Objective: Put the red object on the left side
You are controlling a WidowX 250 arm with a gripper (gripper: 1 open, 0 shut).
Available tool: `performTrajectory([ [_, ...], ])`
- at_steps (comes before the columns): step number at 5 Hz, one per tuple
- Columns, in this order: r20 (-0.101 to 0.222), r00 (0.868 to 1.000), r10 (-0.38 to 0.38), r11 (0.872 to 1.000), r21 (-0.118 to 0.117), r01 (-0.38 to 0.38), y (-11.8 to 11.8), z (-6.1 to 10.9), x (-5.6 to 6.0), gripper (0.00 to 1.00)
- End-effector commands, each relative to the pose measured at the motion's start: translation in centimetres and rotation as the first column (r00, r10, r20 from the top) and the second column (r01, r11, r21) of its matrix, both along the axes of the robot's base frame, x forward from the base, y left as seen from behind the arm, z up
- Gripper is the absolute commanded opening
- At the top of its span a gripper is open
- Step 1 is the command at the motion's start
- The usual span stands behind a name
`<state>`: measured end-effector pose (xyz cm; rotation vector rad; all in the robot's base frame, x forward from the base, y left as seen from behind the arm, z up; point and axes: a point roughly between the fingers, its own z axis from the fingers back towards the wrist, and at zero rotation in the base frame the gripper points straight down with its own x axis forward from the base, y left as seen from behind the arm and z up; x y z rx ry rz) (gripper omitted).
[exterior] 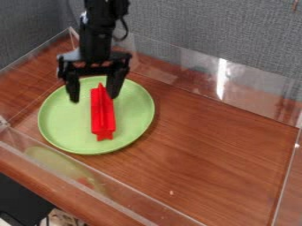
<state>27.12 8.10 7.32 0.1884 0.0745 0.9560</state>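
Open claw above the red bar's upper end

My claw (94, 95) is in the upper left of the frame, its two dark fingers spread apart with a wide gap between them. I have nothing clamped in it. One finger points down over the upper left part of the green plate (73, 137), and the other comes down by the top end of the red bar (102, 116). Whether that finger touches the bar I cannot tell from this view. My black arm (102, 18) runs up from the claw and out through the top edge of the frame, with a dark cable looping at its right side in the picture.

The bar lies on the plate, left of the middle of the frame. It is long and narrow, with a raised ridge along it, and its length runs nearly up and down the picture. Its lower end stops short of the plate's lower rim.

The plate is round and lime green, and it sits on the left part of the brown wooden table (213, 159). Clear panels stand along the table's edges, catching a bright glare near the upper right. Behind them, a grey wall (236, 35) fills the top of the frame.
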Motion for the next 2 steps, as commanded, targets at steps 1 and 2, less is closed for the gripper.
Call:
performTrajectory([
  [1,0.016,0.997,-0.069,0.998,-0.012,0.069,-1.93,0.13,-0.57,1.00],
  [2,0.036,0.995,-0.090,0.994,-0.054,0.092,-2.24,0.46,-0.10,1.00],
])
